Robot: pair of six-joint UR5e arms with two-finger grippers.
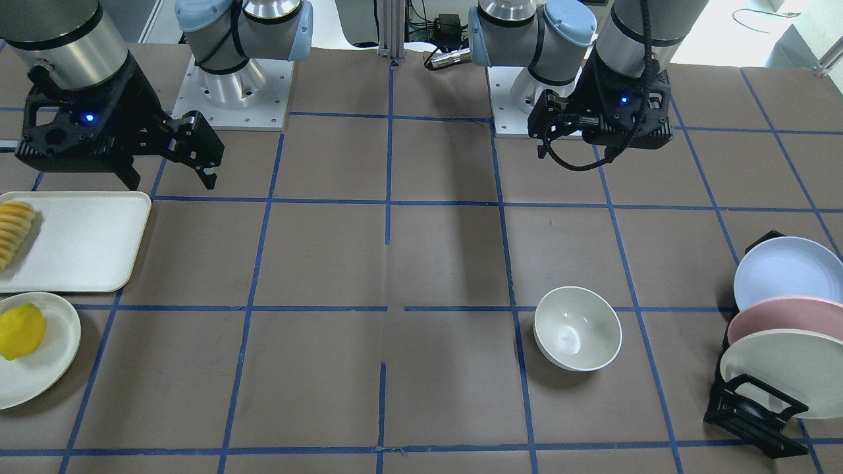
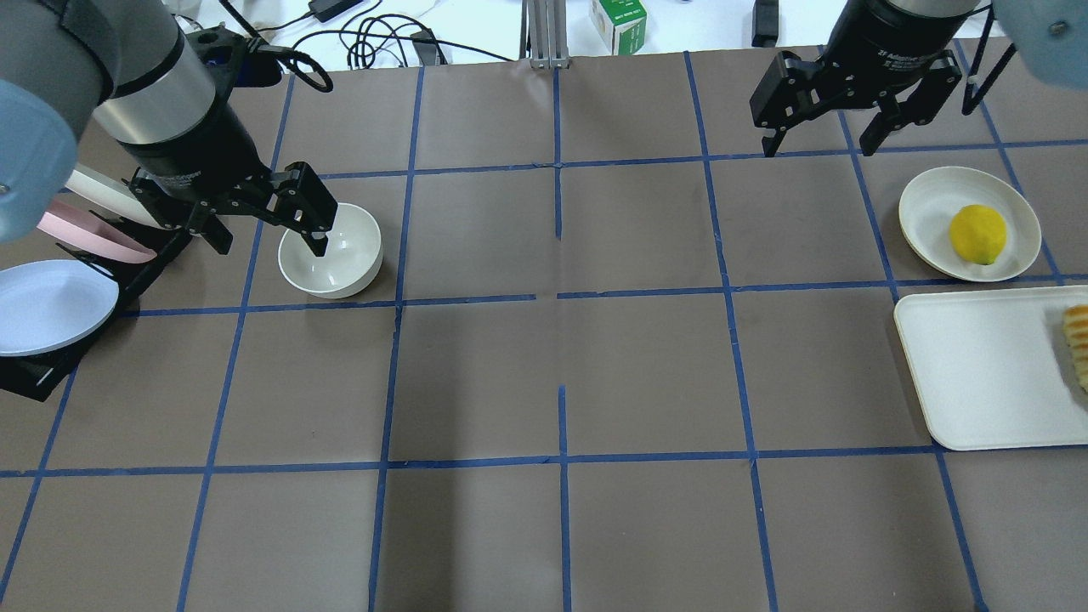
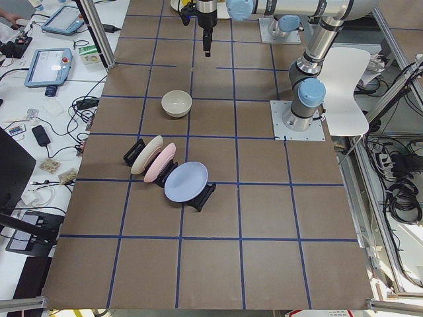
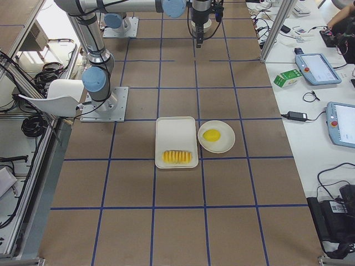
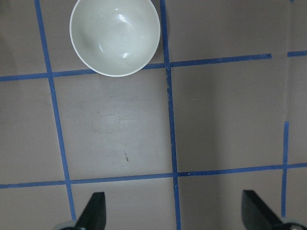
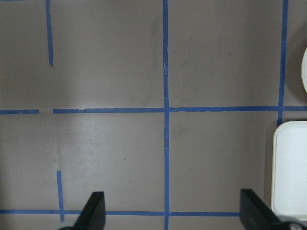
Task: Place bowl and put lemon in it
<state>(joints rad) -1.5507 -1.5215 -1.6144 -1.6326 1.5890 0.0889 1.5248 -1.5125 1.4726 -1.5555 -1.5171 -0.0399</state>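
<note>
Quick count of what's on your surface (image 1: 435,263): one bowl, one lemon, one small round plate, one tray and one rack with three plates in it, plus two arms above it all.

The bowl (image 1: 577,328) sits upright and empty on the robot's left half, right on a blue tape line, with nothing touching it. The left fingers (image 2: 310,208) are spread wide and hold nothing. In the overhead view one of them overlaps the bowl's rim. The front camera shows them hanging in the air, well back toward the robot's base. In the left wrist view the bowl is out ahead of the tips, apart from them.

The lemon (image 2: 977,234) is way over on the robot's right side, lying on the round off-white plate (image 2: 935,200). The right fingers (image 2: 775,106) are wide open and empty too, up in the air near that plate but not over the lemon.

Just beside the plate is the white rectangular tray (image 2: 977,382), with one row of ridged yellow-orange slices (image 2: 1078,344) at its outer end. The black rack (image 1: 751,411) at the robot's left end holds a pale blue plate (image 1: 787,270), a pink plate (image 1: 784,316) and a cream plate (image 1: 784,365), all standing on edge.
</note>
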